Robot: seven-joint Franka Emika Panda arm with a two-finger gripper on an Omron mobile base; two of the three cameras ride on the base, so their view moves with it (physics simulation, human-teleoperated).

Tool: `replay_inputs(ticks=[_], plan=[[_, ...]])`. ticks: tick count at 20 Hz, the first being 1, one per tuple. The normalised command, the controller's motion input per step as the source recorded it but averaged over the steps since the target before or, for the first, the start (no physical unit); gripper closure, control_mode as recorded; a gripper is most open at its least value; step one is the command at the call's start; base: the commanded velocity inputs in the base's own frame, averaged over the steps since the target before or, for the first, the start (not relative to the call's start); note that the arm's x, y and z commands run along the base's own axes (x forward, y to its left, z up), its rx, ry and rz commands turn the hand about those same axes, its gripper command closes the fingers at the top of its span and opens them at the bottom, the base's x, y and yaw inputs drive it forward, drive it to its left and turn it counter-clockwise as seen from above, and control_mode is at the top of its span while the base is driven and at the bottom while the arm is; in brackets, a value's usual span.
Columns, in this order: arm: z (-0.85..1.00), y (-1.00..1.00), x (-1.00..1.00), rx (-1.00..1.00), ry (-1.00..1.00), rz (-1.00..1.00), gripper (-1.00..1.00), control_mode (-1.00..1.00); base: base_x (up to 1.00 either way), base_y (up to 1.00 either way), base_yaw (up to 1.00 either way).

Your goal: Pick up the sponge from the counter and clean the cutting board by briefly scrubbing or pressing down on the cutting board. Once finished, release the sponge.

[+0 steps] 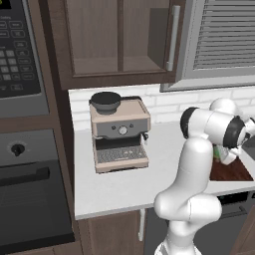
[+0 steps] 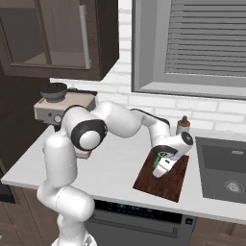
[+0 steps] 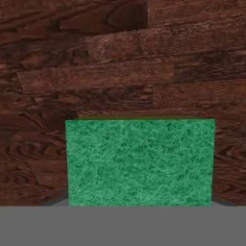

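Green sponge (image 3: 139,161) is clamped in the closed jaws of the gripper (image 2: 160,169), low over the cutting board (image 2: 168,180) on the surface (image 2: 110,168). Risk: excess downward force may slide the board toward the sink (image 2: 223,168); a slack grip may twist the sponge loose mid-scrub.

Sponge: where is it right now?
The sponge is in the claw, over the cutting board, between the coffee machine and the sink.
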Motion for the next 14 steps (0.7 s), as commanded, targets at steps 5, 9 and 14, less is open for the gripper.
replay_inputs(ticks=[5,9,14], plan=[[0.0,0.61,0.27,0.0,0.0,0.0,1.0,-1.0,0.0,0.0,0.0],[0.0,0.32,0.28,0.0,0.0,0.0,1.0,-1.0,0.0,0.0,0.0],[0.0,0.01,0.21,0.0,0.0,0.0,1.0,-1.0,0.0,0.0,0.0]])
